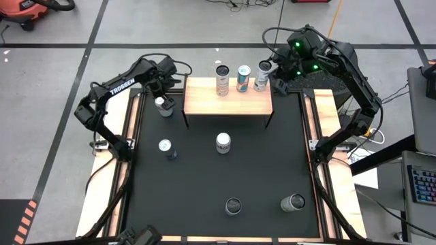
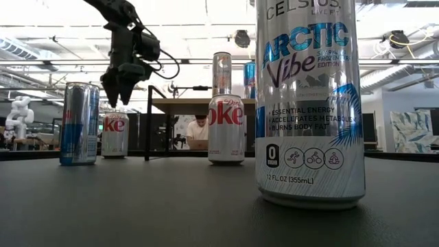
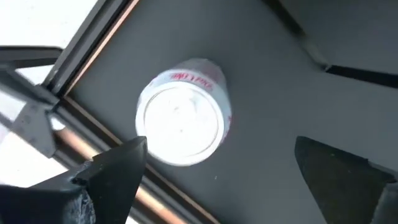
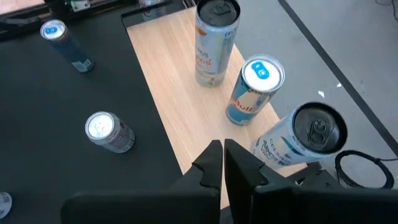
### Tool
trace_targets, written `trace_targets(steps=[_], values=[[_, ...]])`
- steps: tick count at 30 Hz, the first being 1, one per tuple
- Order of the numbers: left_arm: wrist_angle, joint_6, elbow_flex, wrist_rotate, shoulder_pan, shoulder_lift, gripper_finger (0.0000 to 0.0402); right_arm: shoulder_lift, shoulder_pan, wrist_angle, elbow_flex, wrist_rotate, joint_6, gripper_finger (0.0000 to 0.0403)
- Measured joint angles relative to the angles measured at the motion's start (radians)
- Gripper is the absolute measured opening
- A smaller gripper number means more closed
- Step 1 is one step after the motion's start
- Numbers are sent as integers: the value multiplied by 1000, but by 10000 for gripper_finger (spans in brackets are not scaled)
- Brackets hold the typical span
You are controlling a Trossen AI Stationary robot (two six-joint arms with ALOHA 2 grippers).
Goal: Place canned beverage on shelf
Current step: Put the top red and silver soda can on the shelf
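Left tool [image 1: 165,93] hangs released, fingers wide, directly over an upright Diet Coke can [image 1: 163,106] on the dark counter [image 1: 204,204], just beside the shelf [image 1: 228,103]. Judgement: centre the can between the fingers, descend low on its body, clench squarely, then lift clear of the shelf edge. Right tool [image 4: 222,163] waits clenched and empty above the shelf's end, near three cans [image 1: 242,78] already placed. Can's sides are mostly hidden from the left wrist view; shelf legs barely show.
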Motion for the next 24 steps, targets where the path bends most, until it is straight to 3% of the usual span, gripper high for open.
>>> trace_targets(steps=[12,24], values=[[72,2,-102,-17,46,1,397,0,0,-12,0,0,0,0],[95,-2,-106,-8,55,1,397,0,0,-12,0,-1,-16,0]])
